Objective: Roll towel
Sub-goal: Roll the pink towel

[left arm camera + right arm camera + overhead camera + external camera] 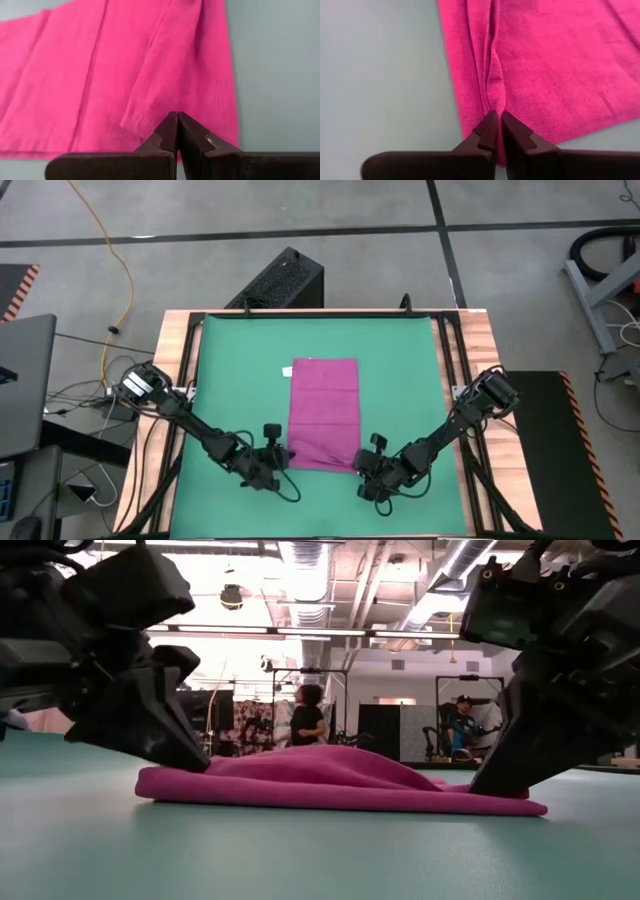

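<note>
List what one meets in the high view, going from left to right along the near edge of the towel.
Bare green mat → left pincer, shut on the towel's near left corner → towel → right pincer, pinching the near right corner → bare green mat again.

The high view looks straight down on the whole surface [200, 360] from well above. The low view sits at surface height, facing level across it into the room. Each wrist view looks closely past its own end effector. All four share the towel [323, 412].
</note>
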You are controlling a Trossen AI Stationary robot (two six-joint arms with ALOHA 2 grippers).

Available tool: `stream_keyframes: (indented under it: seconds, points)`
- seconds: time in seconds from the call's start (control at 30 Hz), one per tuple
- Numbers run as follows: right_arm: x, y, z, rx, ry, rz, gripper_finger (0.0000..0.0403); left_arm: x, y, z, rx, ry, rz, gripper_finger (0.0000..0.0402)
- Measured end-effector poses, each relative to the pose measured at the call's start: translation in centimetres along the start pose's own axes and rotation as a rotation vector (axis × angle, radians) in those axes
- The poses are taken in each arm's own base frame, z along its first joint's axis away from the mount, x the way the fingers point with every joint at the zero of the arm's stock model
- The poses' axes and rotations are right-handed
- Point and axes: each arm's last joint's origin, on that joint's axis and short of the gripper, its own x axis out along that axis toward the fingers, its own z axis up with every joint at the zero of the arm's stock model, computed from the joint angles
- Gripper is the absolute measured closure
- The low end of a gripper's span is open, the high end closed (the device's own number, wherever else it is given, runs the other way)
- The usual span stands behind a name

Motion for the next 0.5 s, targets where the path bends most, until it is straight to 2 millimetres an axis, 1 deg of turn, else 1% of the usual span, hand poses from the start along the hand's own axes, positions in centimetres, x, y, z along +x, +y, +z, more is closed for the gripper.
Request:
stream_keyframes:
  seconds: [0.1,0.17,0.27,0.4,0.5]
  points:
    - [-0.6,0.2,0.2,-0.023,-0.022,0.001,0.0336,0.0,0.0,0.0,-0.007,0.005,-0.009,0.0401]
    - [-1.4,0.5,0.5,-0.052,-0.062,-0.001,0.0318,0.0,-0.1,-0.1,-0.013,0.006,-0.010,0.0401]
    - [-2.7,1.1,1.4,-0.071,-0.122,0.010,0.0286,0.0,-0.1,-0.1,-0.020,0.011,-0.009,0.0401]
    - [-3.8,1.6,1.7,-0.095,-0.167,0.015,0.0239,0.0,0.0,-0.3,-0.028,0.026,-0.005,0.0401]
    - [-4.7,2.3,2.0,-0.154,-0.199,0.032,0.0208,0.0,0.0,-0.3,-0.047,0.032,-0.003,0.0401]
